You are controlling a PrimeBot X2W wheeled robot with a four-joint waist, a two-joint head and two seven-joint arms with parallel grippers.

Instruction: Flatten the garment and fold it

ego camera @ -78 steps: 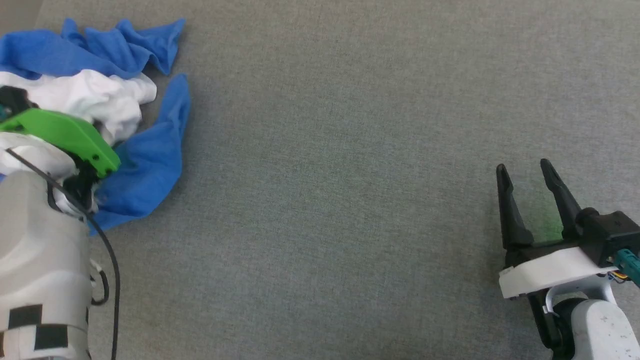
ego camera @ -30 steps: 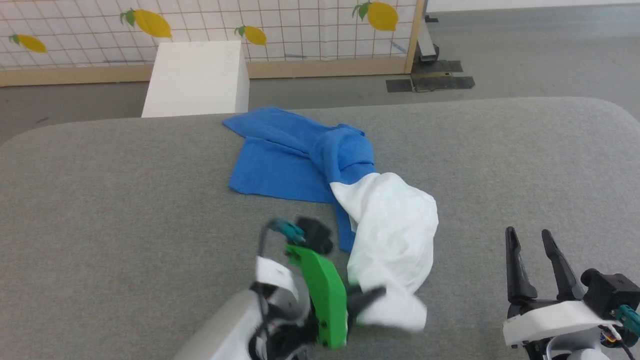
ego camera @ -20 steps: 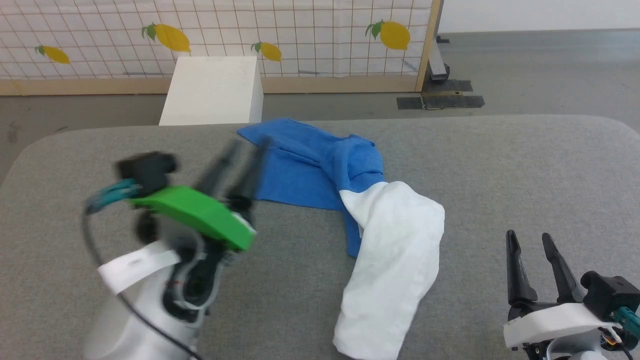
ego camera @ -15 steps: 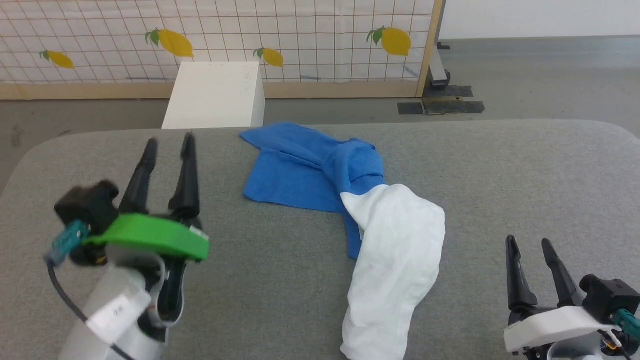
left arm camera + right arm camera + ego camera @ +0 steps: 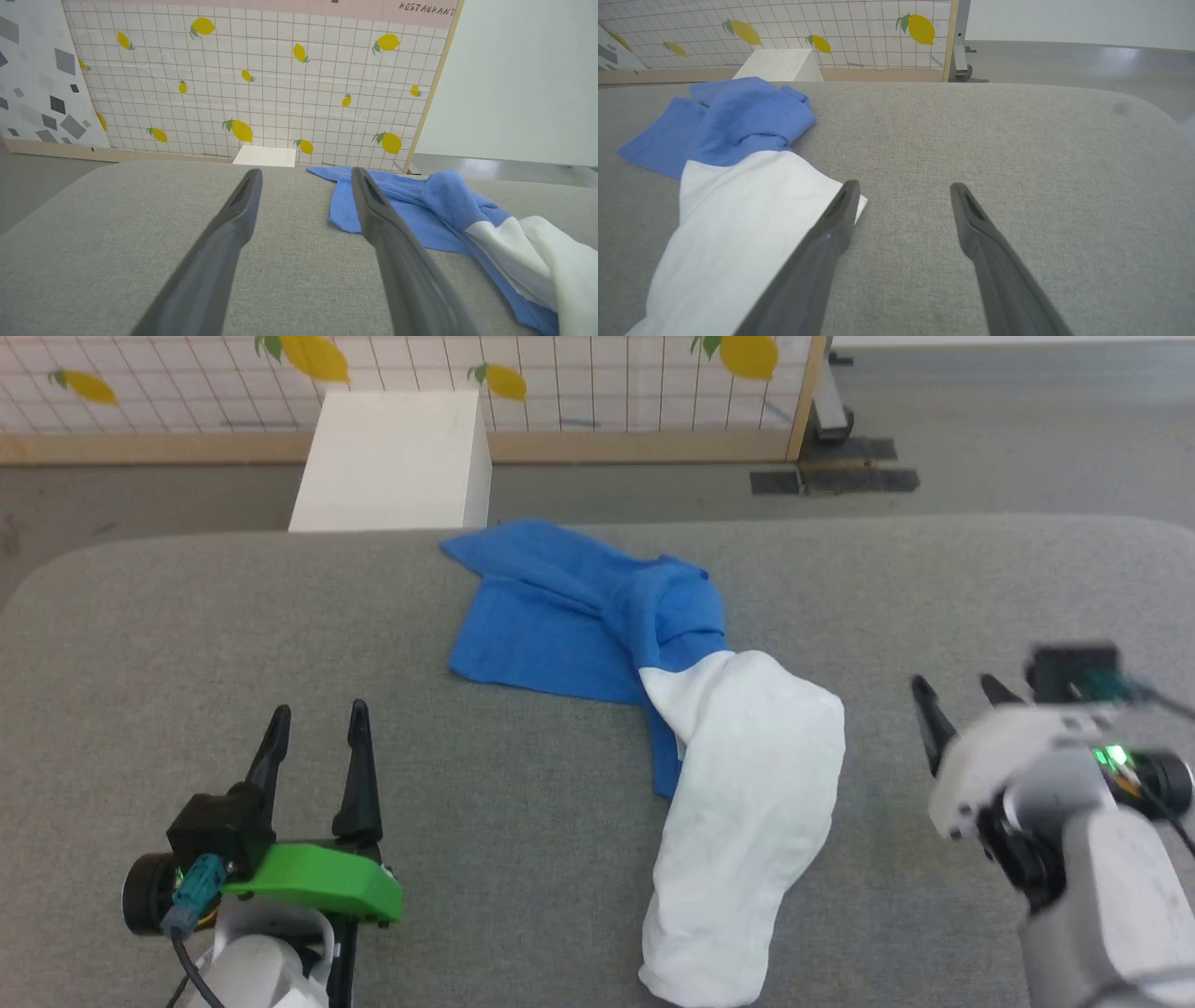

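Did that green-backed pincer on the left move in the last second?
Yes. The left pincer drew back toward the near side, ending farther from the white box.

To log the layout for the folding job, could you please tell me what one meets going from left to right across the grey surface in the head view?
left gripper → garment → right gripper

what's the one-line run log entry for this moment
garment: crumpled, not flattened, on grey surface | left pincer: open, empty | right pincer: open, empty, beside garment
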